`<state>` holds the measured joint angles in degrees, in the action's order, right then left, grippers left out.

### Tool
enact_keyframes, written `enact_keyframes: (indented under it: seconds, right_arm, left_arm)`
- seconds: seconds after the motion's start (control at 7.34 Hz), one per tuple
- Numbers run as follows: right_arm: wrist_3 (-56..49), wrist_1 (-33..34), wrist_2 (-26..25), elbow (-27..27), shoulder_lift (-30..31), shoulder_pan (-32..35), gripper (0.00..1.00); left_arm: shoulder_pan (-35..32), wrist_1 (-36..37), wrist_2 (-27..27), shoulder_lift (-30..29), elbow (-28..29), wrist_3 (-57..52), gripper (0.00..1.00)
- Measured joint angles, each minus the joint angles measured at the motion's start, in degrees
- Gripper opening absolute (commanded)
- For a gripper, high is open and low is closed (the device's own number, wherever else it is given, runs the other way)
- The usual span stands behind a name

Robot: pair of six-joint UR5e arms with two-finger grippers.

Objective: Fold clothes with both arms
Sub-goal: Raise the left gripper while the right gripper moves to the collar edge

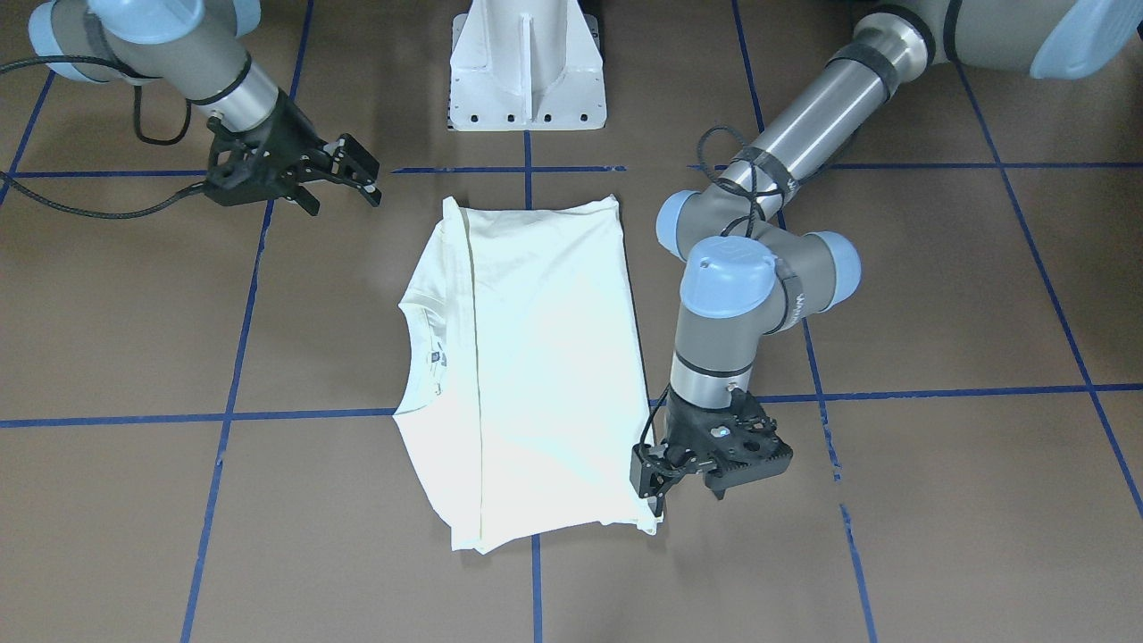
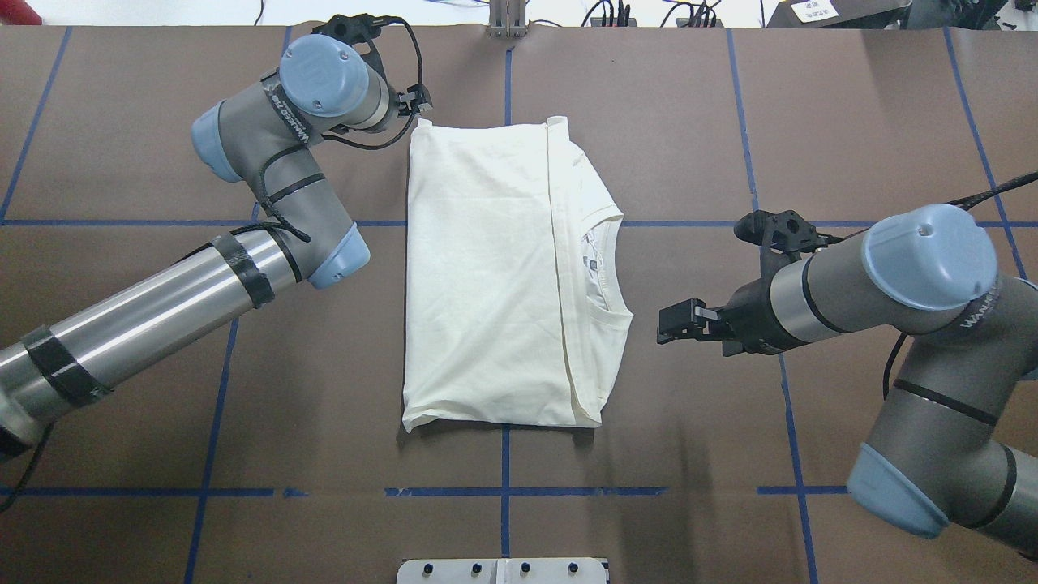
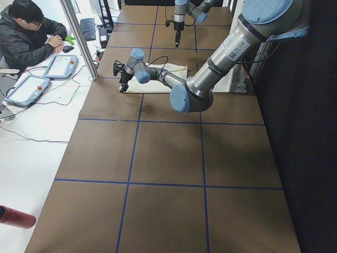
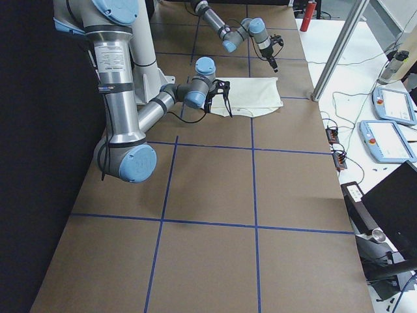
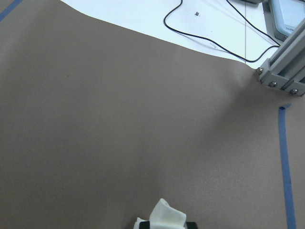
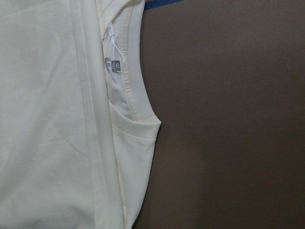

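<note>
Overhead exterior: showing cream T-shirt (image 2: 486, 276) lying folded, plain side up, at the middle of the table (image 2: 122, 389).
Spreading brown under blue tape lines (image 2: 503, 491), with white desk (image 3: 31, 137) and seated operator (image 3: 26, 37) beyond the far edge; releasing the shirt's far left corner from the left gripper (image 2: 418, 104), jaws opening; hovering the right gripper (image 2: 673, 322) splayed and empty just right of the collar (image 2: 604, 268), not touching; showing broad brown margins left, right and near of the shirt's edges.

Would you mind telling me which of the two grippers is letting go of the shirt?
The left gripper: it is letting go of a corner of the T-shirt, with cloth visible in its wrist view. The right gripper hangs open, clear of the cloth, beside the collar.
</note>
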<state>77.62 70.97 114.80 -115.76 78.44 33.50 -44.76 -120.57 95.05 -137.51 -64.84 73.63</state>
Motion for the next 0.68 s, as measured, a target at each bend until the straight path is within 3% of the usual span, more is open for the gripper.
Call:
enact_keyframes:
  seconds: [0.41, 0.68]
  right_arm:
    - [-4.8, 21.1, -10.2, 5.2, -15.9, -7.2, 1.0]
    - [-7.0, 27.3, -13.8, 11.0, -21.5, -11.1, 1.0]
  left_arm:
    - [-0.4, 18.6, 5.0, 8.5, -24.6, -7.6, 1.0]
    - [-0.3, 23.8, 8.2, 12.4, -34.8, -8.3, 1.0]
